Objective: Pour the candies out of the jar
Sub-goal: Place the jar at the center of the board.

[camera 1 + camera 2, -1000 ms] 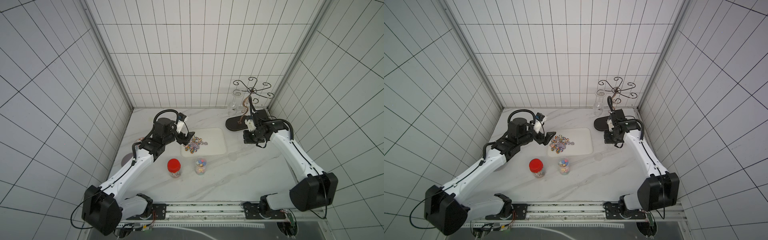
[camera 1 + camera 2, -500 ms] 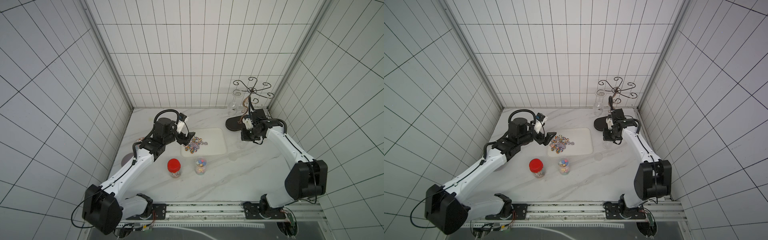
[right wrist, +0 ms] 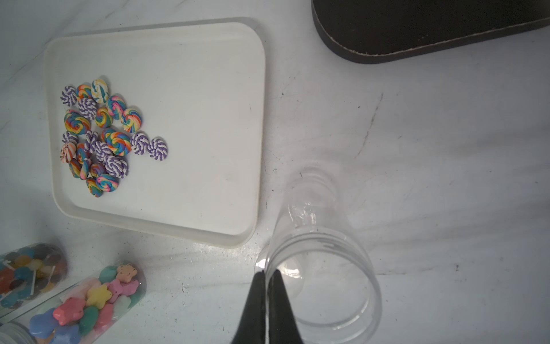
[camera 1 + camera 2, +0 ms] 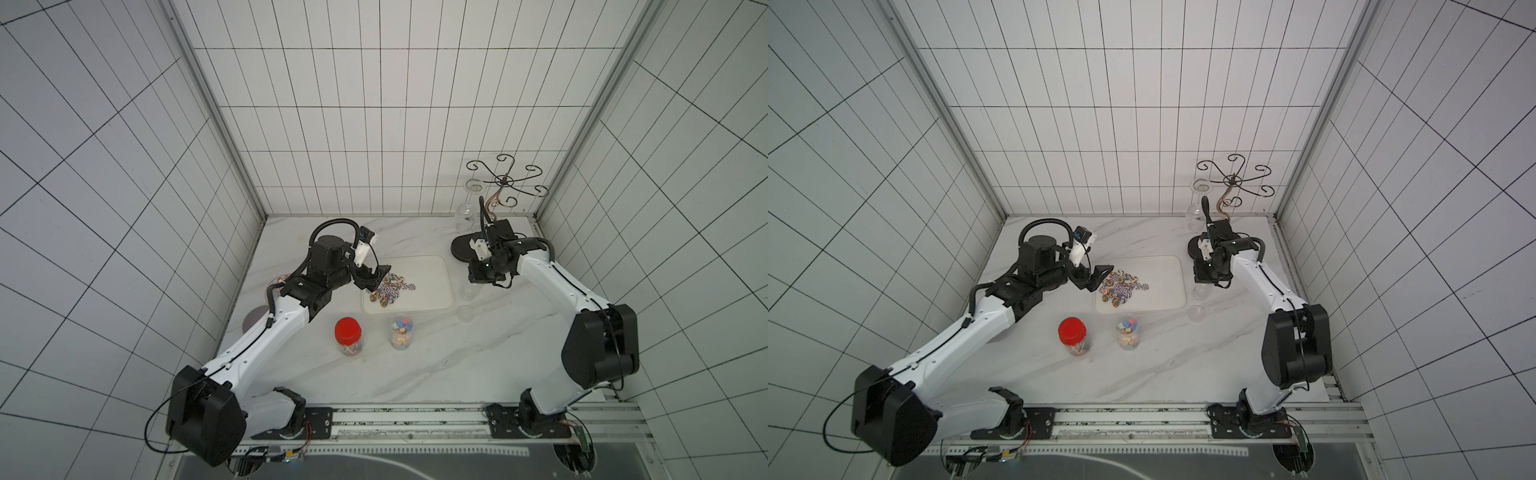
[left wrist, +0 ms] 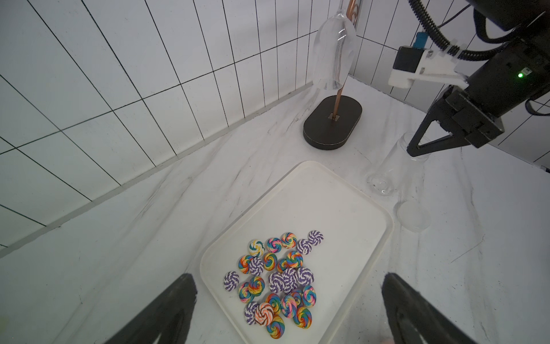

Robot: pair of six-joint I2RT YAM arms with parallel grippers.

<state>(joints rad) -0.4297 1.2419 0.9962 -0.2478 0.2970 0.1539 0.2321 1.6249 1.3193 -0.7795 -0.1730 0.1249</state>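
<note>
- Nearest, two jars stand upright side by side just near of the tray. On the left is a red-lidded clear plastic jar of stick lollipops (image 4: 348,334). On the right is an uncapped clear plastic jar of pastel lump candies (image 4: 401,333), its long axis vertical and its mouth up.
- I judge the uncapped jar to be the next one to pour. It lies near of and slightly right of the left gripper (image 4: 376,279), which is the closer of the two. A reach back toward the near side with a sideways grip on the wall would suit it.
- The left gripper hangs empty, jaws spread wide, over the left edge of the white rounded-rectangle tray (image 4: 430,276). Below it, the flat swirl-patterned candies (image 4: 388,291) lie heaped in the tray's left half, already poured.
- A clear round lid (image 4: 465,313) lies on the marble beside the tray's near right corner.
- Just far of the lid, the right gripper (image 3: 269,274) is clenched on the rim of an empty clear plastic jar (image 3: 321,247), just right of the tray. It is well apart from the uncapped jar. Through the clear plastic I cannot tell whether this jar sits flat or leans.
- Farthest right, a black oval stand base (image 4: 461,249) lies outside that reach.
</note>
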